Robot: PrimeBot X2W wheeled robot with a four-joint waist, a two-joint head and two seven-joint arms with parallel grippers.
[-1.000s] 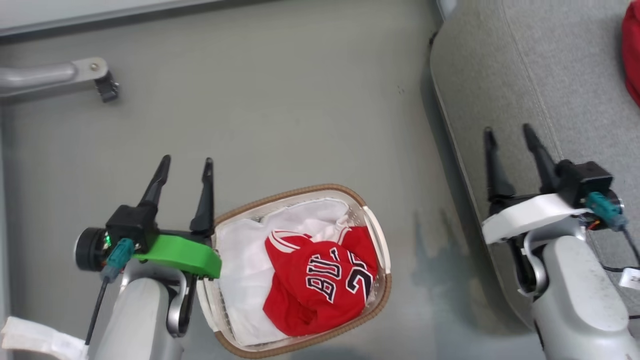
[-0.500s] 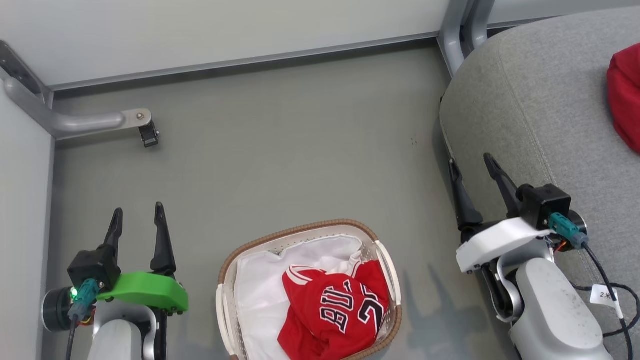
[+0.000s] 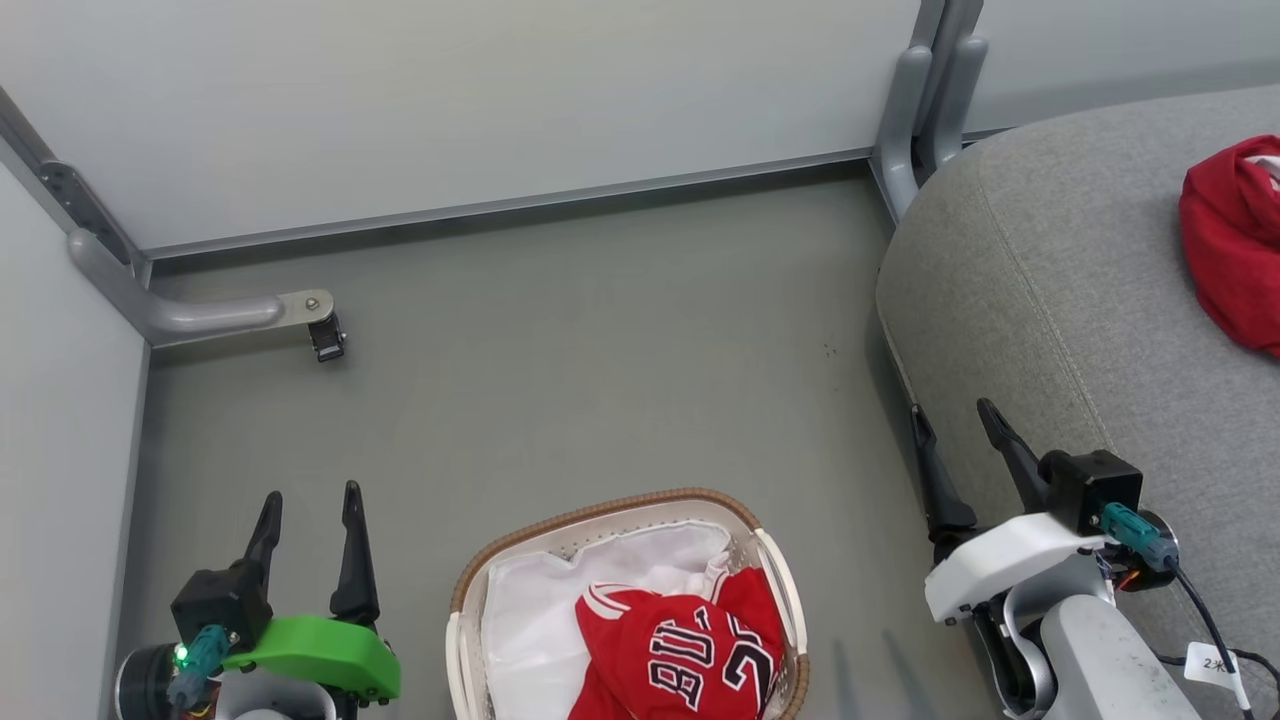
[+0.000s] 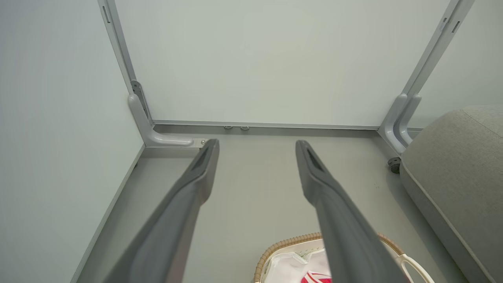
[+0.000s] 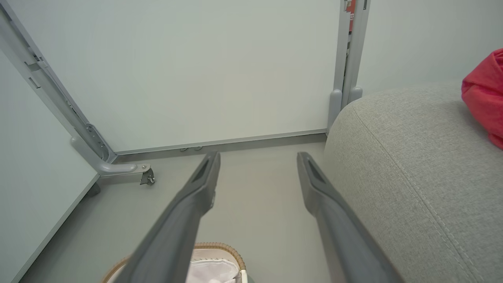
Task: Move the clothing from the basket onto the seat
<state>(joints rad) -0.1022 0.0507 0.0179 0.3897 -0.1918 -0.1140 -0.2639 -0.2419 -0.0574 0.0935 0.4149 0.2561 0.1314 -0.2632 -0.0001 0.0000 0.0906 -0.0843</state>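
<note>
The head camera has tipped up, so the whole picture has slid down. More of the wall [image 3: 500,100] shows now, and the basket [image 3: 600,503] is cut off at the bottom edge. That is the camera moving, not the basket.

One thing did truly change. A second ago the left hand [image 3: 311,492] was right against the basket's left rim. Now it is well apart from it, out over the bare floor [image 3: 600,350]. Its two fingers are spread wide and hold nothing. The right hand [image 3: 950,410] is spread wide too and holds nothing. It is by the edge of the seat [image 3: 1050,280], much as before.

The red jersey [image 3: 690,660] still lies crumpled in the basket on a white garment [image 3: 540,620]. A red garment with some white on it lies on the seat, far to the right.

So I think the job is partly done. One piece is on the seat and at least two are left. Both hands are away from the basket, so a hand must reach down into it to grab the jersey.
</note>
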